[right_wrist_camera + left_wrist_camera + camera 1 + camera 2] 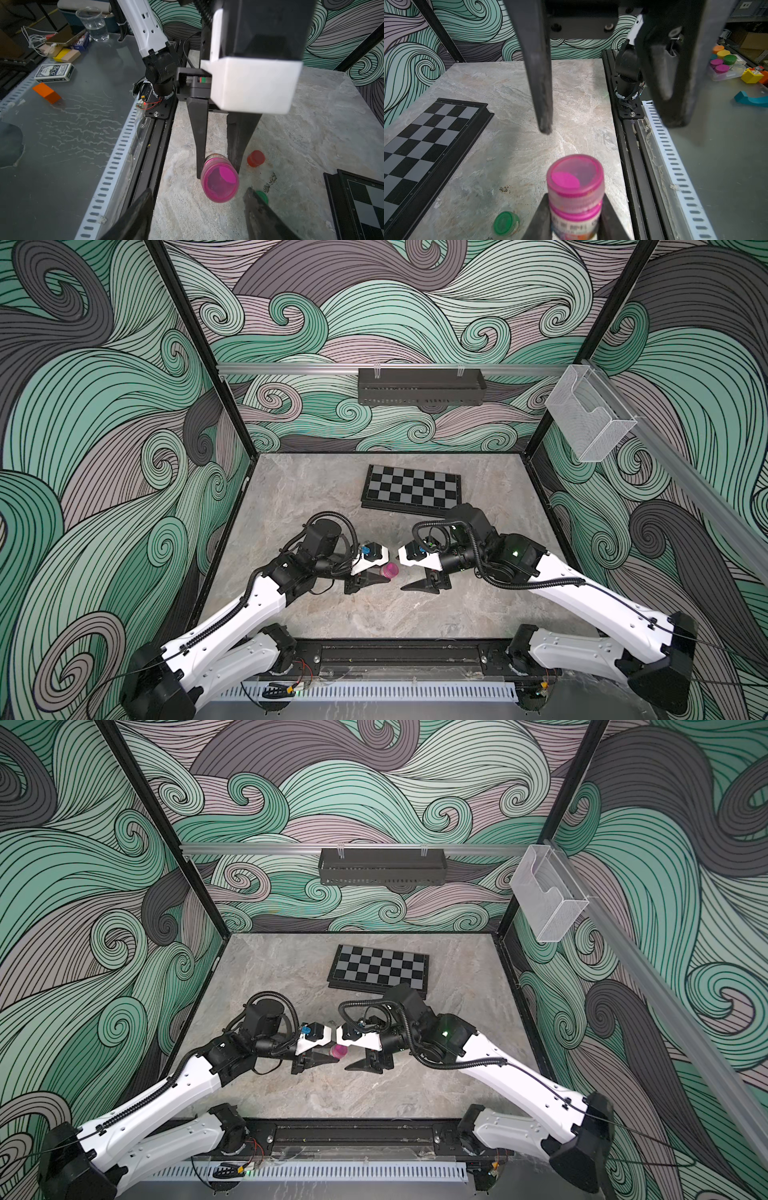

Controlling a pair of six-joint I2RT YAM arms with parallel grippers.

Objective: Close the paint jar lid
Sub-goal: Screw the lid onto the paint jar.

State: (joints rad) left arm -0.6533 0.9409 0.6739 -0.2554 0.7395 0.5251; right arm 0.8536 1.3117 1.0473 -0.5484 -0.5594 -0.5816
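Note:
A pink paint jar (391,570) (339,1051) hangs sideways above the table, and my left gripper (575,208) is shut on its labelled body. Its translucent pink lid (575,178) (220,184) sits on the jar's mouth and faces my right gripper (401,571). The right gripper (198,191) stands open just short of the lid, one finger to each side, and touches nothing. In the left wrist view its two dark fingers (545,116) hang spread wide beyond the lid. The left gripper's fingers (200,145) show clamping the jar in the right wrist view.
A folded chessboard (411,491) lies at the back of the table behind the right arm. A small green jar (506,223) and a small red jar (256,159) stand on the table under the grippers. A black basket (419,385) hangs on the back wall.

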